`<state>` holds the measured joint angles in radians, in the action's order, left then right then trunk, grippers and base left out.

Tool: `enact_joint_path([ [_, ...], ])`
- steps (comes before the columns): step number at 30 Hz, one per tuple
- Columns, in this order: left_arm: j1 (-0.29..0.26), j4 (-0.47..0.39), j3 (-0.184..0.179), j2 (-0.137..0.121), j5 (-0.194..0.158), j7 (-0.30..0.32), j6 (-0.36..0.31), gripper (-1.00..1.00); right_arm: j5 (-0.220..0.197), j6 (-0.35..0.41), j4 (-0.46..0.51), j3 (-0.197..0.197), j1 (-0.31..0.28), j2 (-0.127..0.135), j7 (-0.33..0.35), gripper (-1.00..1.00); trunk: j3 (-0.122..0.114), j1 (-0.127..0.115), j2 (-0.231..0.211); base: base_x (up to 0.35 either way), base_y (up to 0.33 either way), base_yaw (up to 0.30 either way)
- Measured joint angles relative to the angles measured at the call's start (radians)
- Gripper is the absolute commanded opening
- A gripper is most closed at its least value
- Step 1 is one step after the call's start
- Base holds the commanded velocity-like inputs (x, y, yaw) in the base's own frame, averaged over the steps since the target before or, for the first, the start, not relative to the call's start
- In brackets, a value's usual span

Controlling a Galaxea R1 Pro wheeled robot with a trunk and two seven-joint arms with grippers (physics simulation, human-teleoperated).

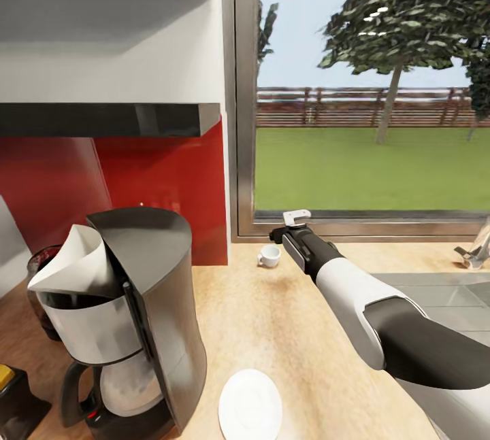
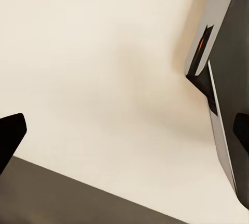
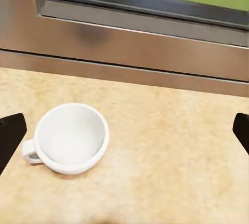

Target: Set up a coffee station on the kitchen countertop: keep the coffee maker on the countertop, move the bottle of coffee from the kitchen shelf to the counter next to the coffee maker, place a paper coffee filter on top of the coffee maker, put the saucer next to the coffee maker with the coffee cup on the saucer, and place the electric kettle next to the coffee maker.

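Our right gripper [image 3: 124,130] hangs with fingers wide apart just right of the cup [image 1: 269,256], gripping nothing. The small white cup stands upright, mouth up, handle pointing left, on the far counter [image 1: 286,317] below the window [image 1: 361,86]. Nearer lie the saucer [image 1: 250,404] and, left, the coffee maker [image 1: 129,317] holding a paper filter [image 1: 75,260]. Our left gripper [image 2: 124,135] is spread wide too.

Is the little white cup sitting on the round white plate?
No, the small white cup stands on bare wooden counter, far from the round white saucer.
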<state>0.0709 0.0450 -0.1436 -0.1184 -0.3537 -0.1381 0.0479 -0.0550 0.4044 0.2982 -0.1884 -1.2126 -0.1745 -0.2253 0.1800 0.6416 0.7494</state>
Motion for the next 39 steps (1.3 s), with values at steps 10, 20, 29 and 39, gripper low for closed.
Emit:
enact_joint_path([
  [10, 0.0, 0.0, 0.0, 0.002, 0.0, 0.0, 0.0, 1.0, 0.001, 0.0, 0.0, 0.0, 0.0, 0.0, 0.0, 1.0, 0.0, 0.0, 0.0, 0.079, -0.057, 0.0],
  [20, 0.0, -0.002, 0.0, 0.0, 0.0, 0.0, 0.0, 1.0, 0.001, 0.0, -0.002, -0.001, 0.0, 0.0, 0.0, 1.0, 0.0, 0.0, 0.0, 0.036, -0.001, 0.0],
  [29, 0.0, -0.001, 0.0, 0.0, 0.0, 0.0, 0.0, 1.0, 0.003, 0.0, -0.009, 0.0, 0.0, 0.0, 0.0, 1.0, 0.0, 0.0, 0.0, 0.002, 0.0, 0.0],
  [39, 0.0, 0.0, 0.0, 0.001, 0.0, 0.002, 0.0, 1.0, 0.002, 0.0, -0.034, 0.0, 0.0, 0.0, -0.003, 1.0, 0.0, 0.0, 0.0, 0.0, 0.0, 0.0],
])
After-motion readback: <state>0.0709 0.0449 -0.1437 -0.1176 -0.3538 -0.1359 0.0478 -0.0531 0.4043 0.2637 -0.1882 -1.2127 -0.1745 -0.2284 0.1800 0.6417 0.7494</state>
